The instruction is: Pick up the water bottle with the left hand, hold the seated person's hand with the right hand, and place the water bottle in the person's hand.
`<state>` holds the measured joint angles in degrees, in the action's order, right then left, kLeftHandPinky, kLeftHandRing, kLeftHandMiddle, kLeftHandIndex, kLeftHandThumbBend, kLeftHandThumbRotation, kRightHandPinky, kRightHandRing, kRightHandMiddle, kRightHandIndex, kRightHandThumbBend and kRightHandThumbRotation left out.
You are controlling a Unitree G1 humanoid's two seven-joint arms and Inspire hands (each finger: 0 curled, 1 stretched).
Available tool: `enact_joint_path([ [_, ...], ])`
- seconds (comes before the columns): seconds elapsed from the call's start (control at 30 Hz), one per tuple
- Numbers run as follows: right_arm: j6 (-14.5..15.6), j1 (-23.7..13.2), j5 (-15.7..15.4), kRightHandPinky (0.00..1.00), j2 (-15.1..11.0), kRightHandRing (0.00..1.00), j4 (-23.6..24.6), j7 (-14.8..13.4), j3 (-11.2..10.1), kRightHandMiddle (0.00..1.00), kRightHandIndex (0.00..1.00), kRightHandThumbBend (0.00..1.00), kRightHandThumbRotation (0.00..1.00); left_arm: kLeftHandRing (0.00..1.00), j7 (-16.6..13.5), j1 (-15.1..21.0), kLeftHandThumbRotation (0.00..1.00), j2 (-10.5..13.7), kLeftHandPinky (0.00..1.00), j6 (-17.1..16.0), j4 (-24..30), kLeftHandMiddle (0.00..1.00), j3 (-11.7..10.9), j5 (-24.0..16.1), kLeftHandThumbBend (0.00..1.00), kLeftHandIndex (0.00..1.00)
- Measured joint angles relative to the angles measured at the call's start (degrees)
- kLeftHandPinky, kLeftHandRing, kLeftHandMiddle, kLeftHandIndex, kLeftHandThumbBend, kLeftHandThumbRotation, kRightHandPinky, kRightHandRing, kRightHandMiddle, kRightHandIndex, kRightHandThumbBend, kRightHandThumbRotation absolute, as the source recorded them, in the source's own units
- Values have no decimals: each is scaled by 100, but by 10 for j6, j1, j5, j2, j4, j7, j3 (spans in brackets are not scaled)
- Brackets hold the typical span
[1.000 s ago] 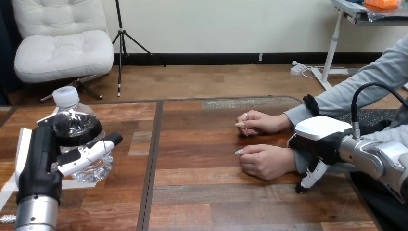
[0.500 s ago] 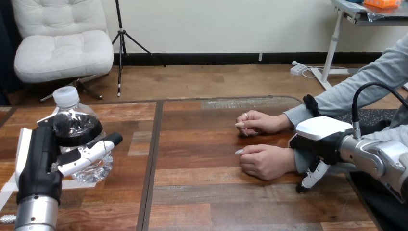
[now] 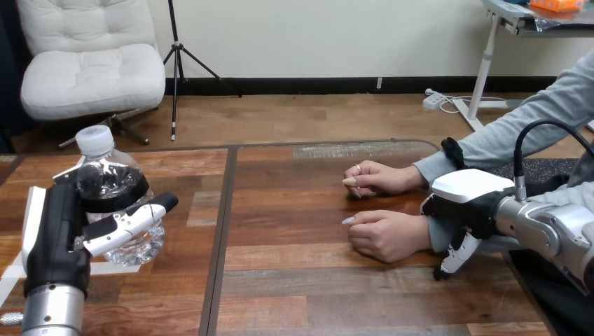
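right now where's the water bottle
In the head view the water bottle is upright at the table's left side, gripped by the left robot hand, well apart from the person's hands at the right.

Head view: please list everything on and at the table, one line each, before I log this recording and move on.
table: one, brown wood, spanning the view.
water bottle: one, clear with a white cap and a dark band, at the view's left, inside the left hand's grasp.
person's farther hand: one, grey sleeve, resting on the table at the right.
person's nearer hand: one, grey sleeve, on the table just in front of the farther one.
left hand: one, black and white, curled round the water bottle.
right hand: one, black with a white shell, at the nearer hand's wrist; any grip cannot be told.
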<state>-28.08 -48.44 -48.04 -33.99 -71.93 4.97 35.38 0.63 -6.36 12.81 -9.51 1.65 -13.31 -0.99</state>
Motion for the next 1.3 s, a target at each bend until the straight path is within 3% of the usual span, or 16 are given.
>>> enact_joint_path([
  [0.77,4,0,16,53,-2,63,-4,19,-7,68,69,87,24,36,3,0,0,0,31,-1,0,39,0,4,68,41],
  [1.3,6,0,28,58,-2,68,-4,36,-17,70,69,87,26,36,4,0,0,0,31,-1,0,40,0,6,68,41],
])
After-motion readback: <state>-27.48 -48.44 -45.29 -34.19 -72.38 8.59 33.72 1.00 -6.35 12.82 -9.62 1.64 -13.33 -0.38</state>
